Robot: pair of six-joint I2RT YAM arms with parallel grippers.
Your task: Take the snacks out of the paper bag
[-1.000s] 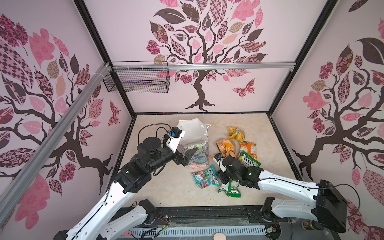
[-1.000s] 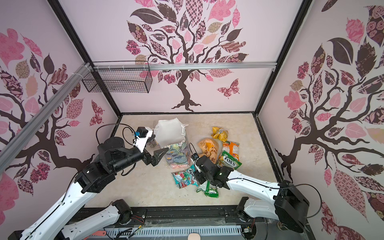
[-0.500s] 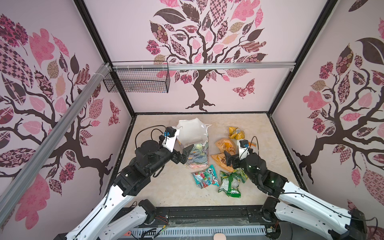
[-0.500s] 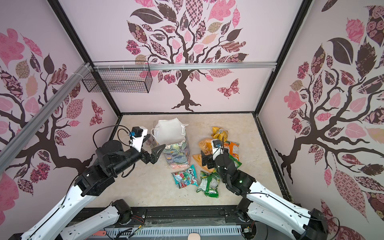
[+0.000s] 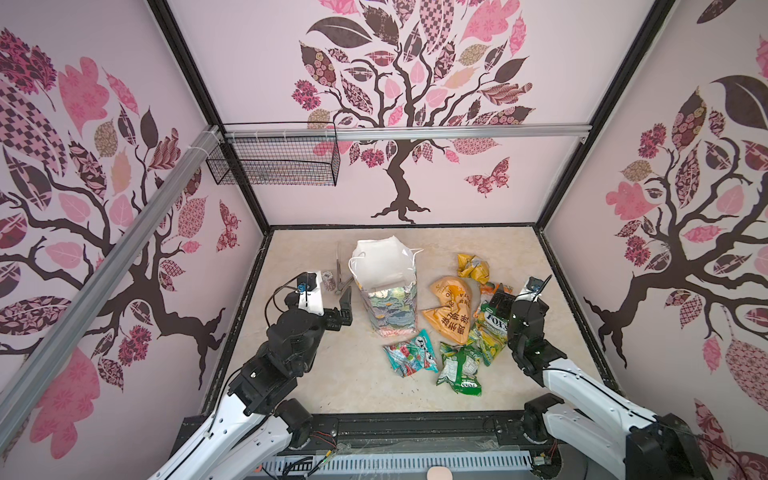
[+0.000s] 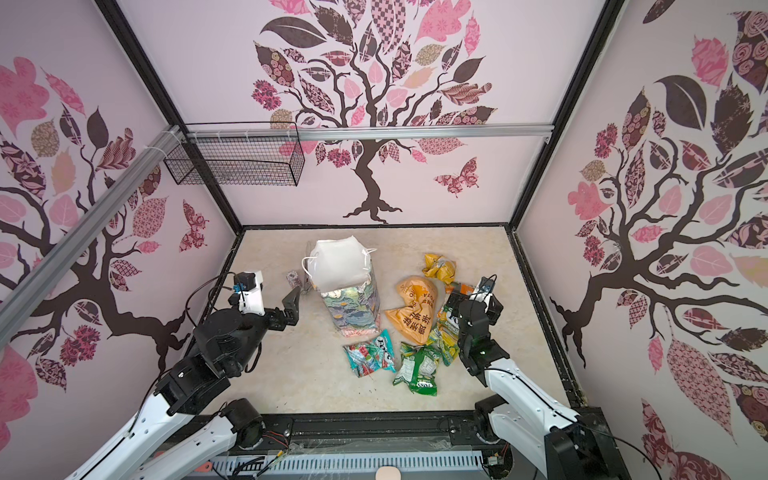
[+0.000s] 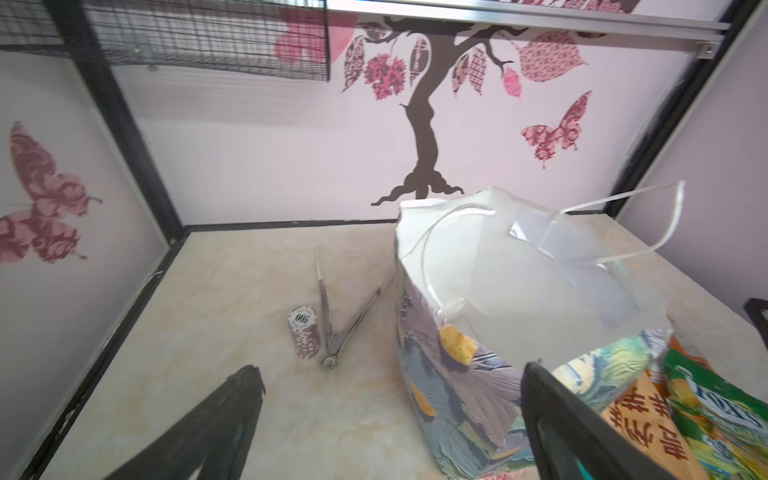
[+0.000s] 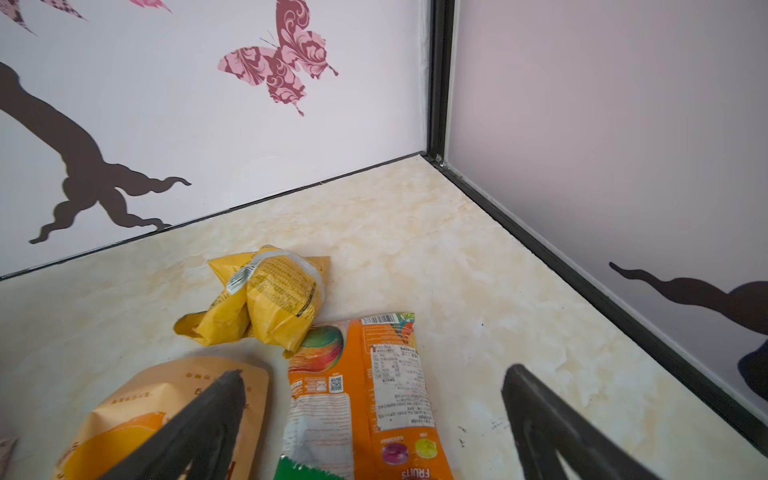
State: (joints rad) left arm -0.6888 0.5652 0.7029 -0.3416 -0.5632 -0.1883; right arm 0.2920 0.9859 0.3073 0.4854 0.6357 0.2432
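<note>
The floral paper bag (image 5: 388, 307) (image 6: 353, 307) stands upright, and its white inside (image 7: 519, 282) shows no packet. To its right the snacks lie on the floor: a large orange packet (image 5: 451, 307) (image 8: 137, 415), a small yellow one (image 5: 471, 268) (image 8: 266, 299), an orange-white one (image 8: 361, 395), a FOX'S packet (image 5: 490, 332), a teal-red one (image 5: 409, 353) and a green one (image 5: 459, 368). My left gripper (image 5: 345, 299) (image 7: 390, 370) is open and empty, just left of the bag. My right gripper (image 5: 500, 297) (image 8: 373, 372) hangs open over the orange-white packet.
Metal tongs (image 7: 332, 316) and a small patterned cylinder (image 7: 303, 332) lie left of the bag, beyond my left gripper. A black wire basket (image 5: 274, 160) hangs on the back wall. Walls close in the floor on three sides.
My right gripper opened and swung from the packets in front of the bag over to the right-hand packets. My left gripper drew back a little from the bag.
</note>
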